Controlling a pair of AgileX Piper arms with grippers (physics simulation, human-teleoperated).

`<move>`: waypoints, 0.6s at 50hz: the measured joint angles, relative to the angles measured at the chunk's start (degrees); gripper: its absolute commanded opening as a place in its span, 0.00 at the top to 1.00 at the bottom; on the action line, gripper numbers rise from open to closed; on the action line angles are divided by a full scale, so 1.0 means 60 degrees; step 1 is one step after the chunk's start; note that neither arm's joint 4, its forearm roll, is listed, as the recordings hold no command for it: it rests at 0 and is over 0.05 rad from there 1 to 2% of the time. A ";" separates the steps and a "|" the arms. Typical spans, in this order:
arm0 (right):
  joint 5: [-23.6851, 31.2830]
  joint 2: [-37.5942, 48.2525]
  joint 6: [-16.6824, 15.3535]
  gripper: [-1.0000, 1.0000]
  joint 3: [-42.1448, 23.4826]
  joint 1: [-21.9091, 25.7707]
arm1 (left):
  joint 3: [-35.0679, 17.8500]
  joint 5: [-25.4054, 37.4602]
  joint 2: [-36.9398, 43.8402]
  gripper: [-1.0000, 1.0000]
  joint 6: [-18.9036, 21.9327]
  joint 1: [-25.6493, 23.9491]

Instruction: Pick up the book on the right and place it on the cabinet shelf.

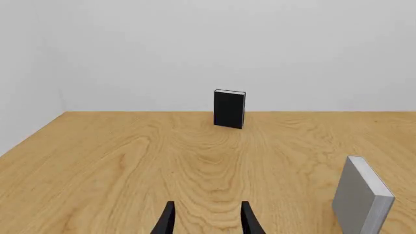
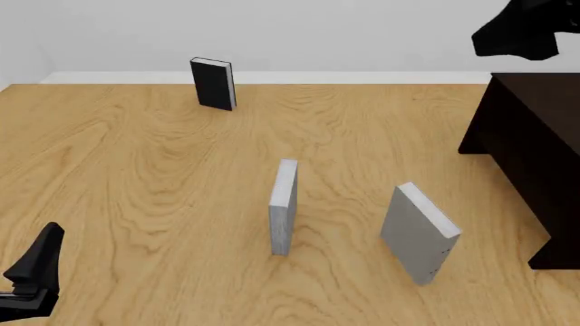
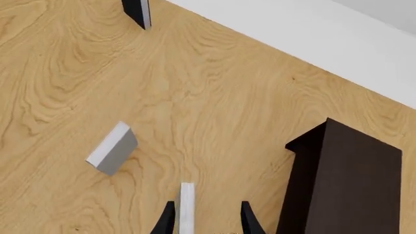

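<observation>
Your target, the thick light-grey book (image 2: 418, 232), stands upright on the wooden table (image 2: 136, 176), untouched, just beside the dark brown cabinet (image 2: 534, 156) and far below your right gripper (image 3: 206, 217), whose fingers are spread with nothing between them; from that wrist camera the book (image 3: 187, 204) appears edge-on between the fingertips, well beneath them. The slimmer grey book (image 2: 284, 206) stands near it, toward your left arm's side. Your left gripper (image 1: 206, 219) sits low over the table, fingers apart and empty, the slimmer grey book just off to its right and the black book (image 1: 229, 108) upright well ahead of it
</observation>
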 measured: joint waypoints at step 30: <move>-0.0964 0.0574 0.0058 0.00 0.1550 0.0406 | 0.0000 0.0000 0.0000 0.00 0.0000 0.0000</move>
